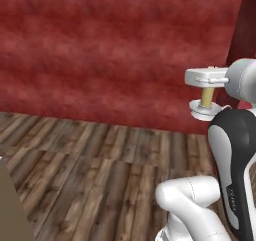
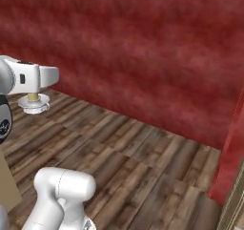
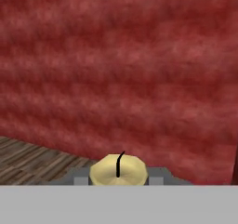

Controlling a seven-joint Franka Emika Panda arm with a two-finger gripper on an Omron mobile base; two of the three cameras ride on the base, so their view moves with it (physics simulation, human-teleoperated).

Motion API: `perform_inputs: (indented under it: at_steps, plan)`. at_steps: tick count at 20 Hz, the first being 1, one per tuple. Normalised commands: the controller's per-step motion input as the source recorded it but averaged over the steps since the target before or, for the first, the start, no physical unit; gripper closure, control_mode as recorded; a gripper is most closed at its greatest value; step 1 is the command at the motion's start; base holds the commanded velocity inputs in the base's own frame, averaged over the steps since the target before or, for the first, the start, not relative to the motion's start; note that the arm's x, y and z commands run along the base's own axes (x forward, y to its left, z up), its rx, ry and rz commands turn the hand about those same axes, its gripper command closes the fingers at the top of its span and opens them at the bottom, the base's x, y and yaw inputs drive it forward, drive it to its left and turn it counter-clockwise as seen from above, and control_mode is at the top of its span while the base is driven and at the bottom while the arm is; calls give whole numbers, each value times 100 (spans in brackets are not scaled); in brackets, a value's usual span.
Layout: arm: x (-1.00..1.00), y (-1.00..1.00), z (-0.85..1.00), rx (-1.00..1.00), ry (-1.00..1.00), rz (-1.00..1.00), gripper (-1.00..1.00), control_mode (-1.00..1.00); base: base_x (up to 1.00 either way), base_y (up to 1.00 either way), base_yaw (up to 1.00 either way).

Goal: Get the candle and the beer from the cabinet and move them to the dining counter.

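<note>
Pale yellow-olive wax, a slim stick: the candle (image 1: 206, 96), at the right edge of the left base frame, upright, with its small silver dish-shaped holder (image 1: 202, 111) hanging below the gripper (image 1: 206, 85). Jaws pinching the stick across its upper part, closed on it from both sides, holder clear of the floor. In the right base frame, same grip at the far left, candle (image 2: 33, 97) short under the white hand, holder (image 2: 36, 104) a shallow round saucer. In the hand frame, bottom centre, the candle top (image 3: 118, 170) seen end-on: a faceted pale disc with a thin dark wick curling up.

Probably light, stiff but brittle; wax likely to snap or dent under a hard squeeze and to slip if gripped loosely. Best hold judged mid-stick, near the weight of the metal dish, kept vertical.

Behind, a mottled deep red wall (image 1: 115, 55), matt and cloudy. Below, dark streaked wooden floor planks (image 1: 100, 170).
</note>
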Motion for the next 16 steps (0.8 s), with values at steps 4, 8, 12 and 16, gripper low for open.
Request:
perform_inputs:
  at_steps: [4,8,12,16]
  plan:
    - [0,0,0,0,0,0,100,100,100,-61,25]
    - [0,0,0,0,0,0,100,100,100,-60,25]
    - [0,0,0,0,0,0,100,100,100,-62,27]
    - [0,0,0,0,0,0,100,100,100,-51,33]
